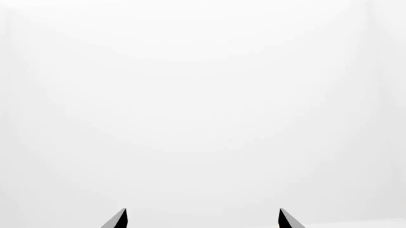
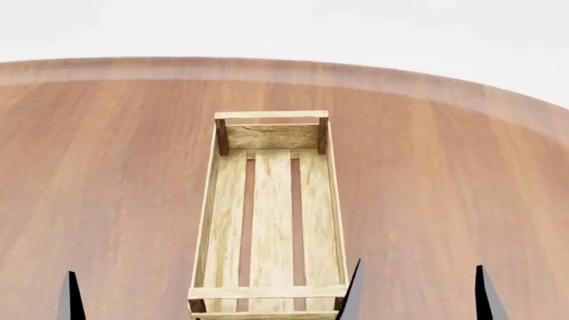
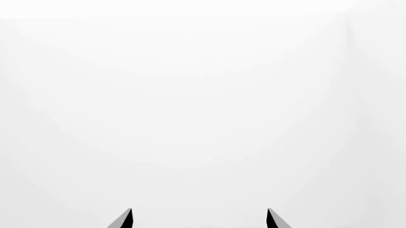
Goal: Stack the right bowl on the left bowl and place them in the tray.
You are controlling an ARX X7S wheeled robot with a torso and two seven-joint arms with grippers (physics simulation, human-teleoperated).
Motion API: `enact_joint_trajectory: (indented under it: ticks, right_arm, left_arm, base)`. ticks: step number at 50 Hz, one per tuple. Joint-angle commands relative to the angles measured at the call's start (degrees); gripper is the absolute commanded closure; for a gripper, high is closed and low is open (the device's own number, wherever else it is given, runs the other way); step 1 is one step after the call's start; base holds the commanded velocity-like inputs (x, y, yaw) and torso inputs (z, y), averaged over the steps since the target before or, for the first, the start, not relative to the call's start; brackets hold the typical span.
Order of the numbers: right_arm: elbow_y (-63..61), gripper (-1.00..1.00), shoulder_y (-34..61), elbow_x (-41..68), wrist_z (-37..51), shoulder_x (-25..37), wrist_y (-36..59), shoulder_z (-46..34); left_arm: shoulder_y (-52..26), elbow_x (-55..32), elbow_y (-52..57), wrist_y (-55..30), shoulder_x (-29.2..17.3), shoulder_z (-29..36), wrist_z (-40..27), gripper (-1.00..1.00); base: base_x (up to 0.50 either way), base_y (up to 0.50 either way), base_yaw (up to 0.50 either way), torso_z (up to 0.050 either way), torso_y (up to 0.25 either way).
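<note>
Our right fingers [image 3: 199, 219] stand wide apart and hold nothing; only the two dark tips show, against blank white. Our left fingers [image 1: 202, 219] are likewise spread and empty. In the head view the right pair rises at the lower edge just beside the near right corner of the tray [image 2: 271, 200]; one left tip shows at the lower left.

The tray lies lengthwise on the round wooden bench [image 2: 106, 167], centred ahead of us, and it is empty. Neither bowl appears in any view, so we cannot tell where they stand.

Risks from here:
- Reaching without sight of the bowls may knock one aside.
- The right fingers stand close to the tray; a sideways sweep could strike its wall and shift it.
</note>
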Motion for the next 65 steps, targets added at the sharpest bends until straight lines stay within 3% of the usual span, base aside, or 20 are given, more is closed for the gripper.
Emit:
enact_joint_trajectory:
  ticks: [1, 21, 39, 65]
  right_arm:
    - [0.3, -1.0, 0.2, 1.0, -1.1, -0.7, -0.2, 1.4]
    - [0.0, -1.0, 0.4, -0.6, -0.3, -0.3, 1.3, 0.5]
    - [0.6, -1.0, 0.2, -1.0, 0.6, 0.0, 0.0, 0.4]
    - [1.3, -1.0, 0.2, -1.7, 1.3, 0.5, -0.5, -0.5]
  left_arm:
    - [0.2, 0.9, 0.5, 0.3, 0.8, -1.2, 1.0, -1.0]
    - [-0.1, 0.7, 0.7, -0.1, 0.3, -0.9, 0.5, -1.0]
    - [-0.6, 1.0, 1.1, -4.9, 0.4, -0.8, -0.5, -1.0]
    - [-0.6, 0.4, 0.7, -5.0, -0.1, -0.7, -1.4, -1.0]
  base:
    - [0.5, 0.0, 0.0, 0.0, 0.0]
    - [0.5, 0.0, 0.0, 0.0, 0.001]
    - [0.01, 0.0, 0.0, 0.0, -0.005]
    - [0.0, 0.0, 0.0, 0.016, -0.247]
